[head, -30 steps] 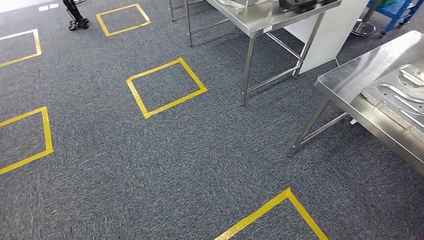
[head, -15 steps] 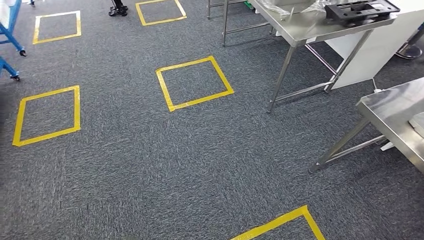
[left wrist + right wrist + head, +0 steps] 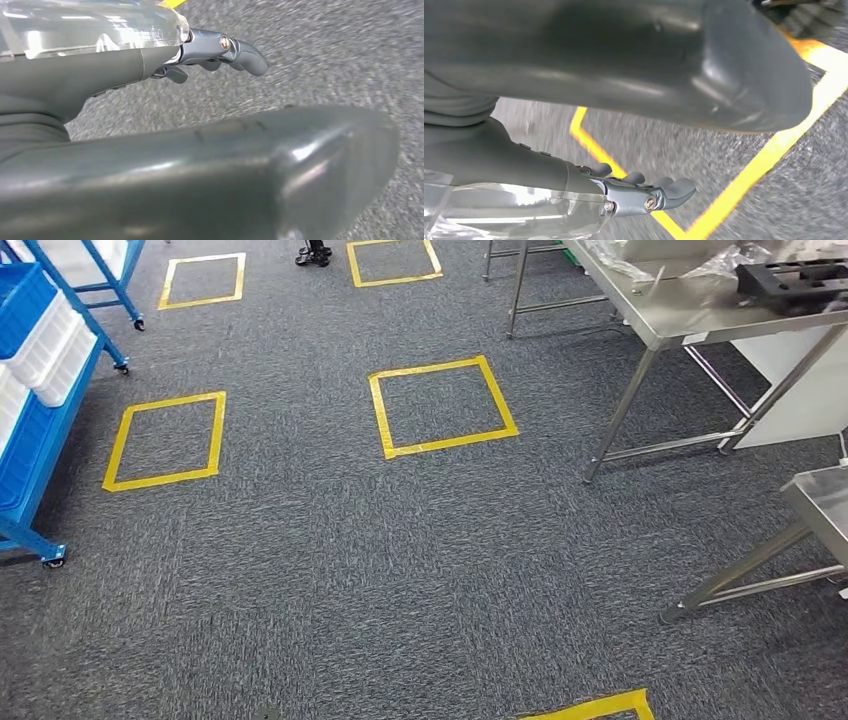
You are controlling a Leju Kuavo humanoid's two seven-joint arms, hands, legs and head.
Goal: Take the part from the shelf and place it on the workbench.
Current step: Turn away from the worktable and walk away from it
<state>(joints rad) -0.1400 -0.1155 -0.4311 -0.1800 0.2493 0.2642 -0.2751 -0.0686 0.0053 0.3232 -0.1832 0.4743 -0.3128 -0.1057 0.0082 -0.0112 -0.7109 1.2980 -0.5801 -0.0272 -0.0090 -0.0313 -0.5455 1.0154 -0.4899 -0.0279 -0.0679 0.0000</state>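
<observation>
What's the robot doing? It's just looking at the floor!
It isn't holding anything yet. Both arms hang down over the grey carpet: the left hand and the right hand are empty, fingers loosely extended. The head camera looks down at yellow tape squares on the floor. A blue shelf cart with white bins stands at the left, and a steel workbench at the upper right carries a dark part. The fetching job hasn't started.
</observation>
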